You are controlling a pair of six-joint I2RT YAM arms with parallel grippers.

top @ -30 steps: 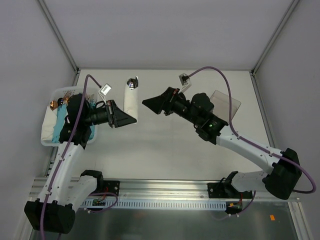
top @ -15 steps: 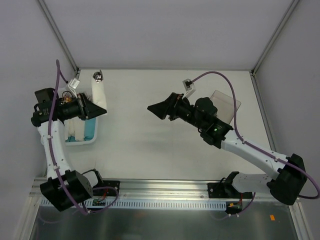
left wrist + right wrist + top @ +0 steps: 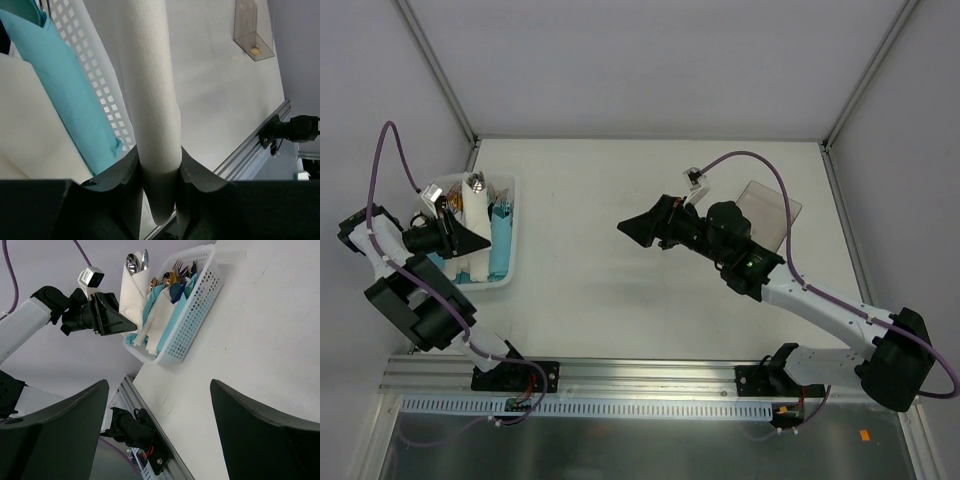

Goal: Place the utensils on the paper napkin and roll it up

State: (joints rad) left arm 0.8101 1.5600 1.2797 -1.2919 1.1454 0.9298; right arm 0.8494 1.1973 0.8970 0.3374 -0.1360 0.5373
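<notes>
Since the earlier frames the left gripper (image 3: 159, 172) has been swung from the middle of the table (image 3: 600, 290) to its far left side, and the napkin roll (image 3: 152, 95) has been carried along with it. It is now held over the white basket (image 3: 512, 228), where before it was hanging above the bare table top. The roll is clamped between the two black fingers near one of its ends, and the rest of it is pointed away from the wrist. In the right wrist view the roll is seen nearly upright, a little tilted, with its lower part among the light-blue bundles (image 3: 172, 315) that are lying in the basket. Whether it is already resting on them cannot be told. The utensils (image 3: 136, 262) are wrapped inside the roll, and only a rounded silver spoon end and a slim blade beside it are seen sticking out at the top. Other cutlery (image 3: 175, 269), gold-coloured, is standing at the far end of the basket. The right gripper (image 3: 635, 228) has hardly been moved. It is kept above the middle of the table, well apart from the basket, with its jaws spread wide and nothing between them. A clear tray (image 3: 775, 205) is seen on the right side of the table, behind the right arm.
</notes>
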